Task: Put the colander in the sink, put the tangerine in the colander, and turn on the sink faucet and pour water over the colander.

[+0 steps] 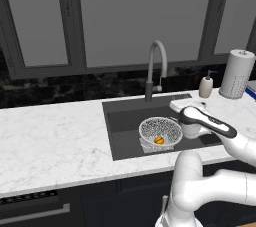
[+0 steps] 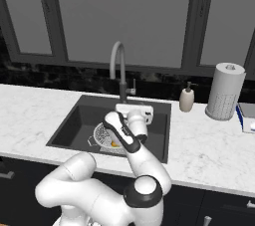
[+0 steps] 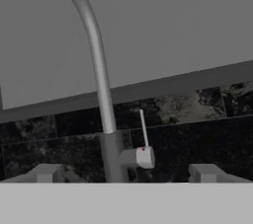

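The dark grey sink [image 1: 125, 121] [image 2: 79, 125] holds the wire-mesh colander [image 1: 150, 127] [image 2: 102, 133]. The orange tangerine [image 1: 159, 140] [image 2: 115, 144] lies inside the colander. The grey gooseneck sink faucet [image 1: 156, 56] [image 2: 118, 60] [image 3: 99, 70] stands at the sink's back edge, its thin lever [image 3: 143, 129] upright beside the stem. No water shows under the spout. My gripper [image 1: 186, 104] [image 2: 133, 106] [image 3: 126, 174] hovers over the basin's right half, facing the faucet base. It is open and empty, with one fingertip to each side of the stem and lever, short of both.
A beige soap dispenser [image 1: 206, 86] [image 2: 187, 99] and a paper towel roll [image 1: 236, 73] [image 2: 225, 90] stand on the white marble counter [image 1: 50, 136] right of the sink. A blue-edged object [image 2: 246, 118] lies at the far right. Dark window frames rise behind.
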Available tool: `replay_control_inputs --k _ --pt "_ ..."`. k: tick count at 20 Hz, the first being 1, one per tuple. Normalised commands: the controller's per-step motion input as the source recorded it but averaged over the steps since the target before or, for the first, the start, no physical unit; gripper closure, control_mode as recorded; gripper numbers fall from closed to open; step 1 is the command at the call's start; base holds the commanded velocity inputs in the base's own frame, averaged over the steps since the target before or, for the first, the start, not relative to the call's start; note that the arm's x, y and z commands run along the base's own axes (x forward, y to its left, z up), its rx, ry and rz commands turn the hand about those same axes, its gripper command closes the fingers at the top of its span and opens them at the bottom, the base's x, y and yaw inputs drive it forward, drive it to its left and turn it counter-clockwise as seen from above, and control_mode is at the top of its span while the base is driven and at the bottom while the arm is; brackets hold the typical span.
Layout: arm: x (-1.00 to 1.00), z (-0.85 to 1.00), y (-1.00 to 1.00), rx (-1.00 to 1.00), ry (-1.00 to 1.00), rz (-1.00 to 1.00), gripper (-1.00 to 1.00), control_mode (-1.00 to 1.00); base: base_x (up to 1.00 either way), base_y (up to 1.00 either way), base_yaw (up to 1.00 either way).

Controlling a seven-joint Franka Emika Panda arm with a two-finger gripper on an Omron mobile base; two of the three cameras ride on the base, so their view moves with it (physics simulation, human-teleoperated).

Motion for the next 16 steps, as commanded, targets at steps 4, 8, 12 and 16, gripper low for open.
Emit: replay_control_inputs --k 4,8,12,16 --pt "0.13 -0.02 0.00 0.03 -0.01 0.00 -1.00 -1.00 0.00 0.00 0.00" --pt "0.40 0.10 -0.06 0.00 0.01 0.08 -1.00 -1.00 0.00 0.00 0.00" --pt "0.32 0.06 -0.18 0.02 0.05 0.06 -1.00 -1.00 0.00 0.00 0.00" --pt "0.16 0.00 -0.01 0.00 0.02 0.00 -1.00 -1.00 0.00 0.00 0.00"
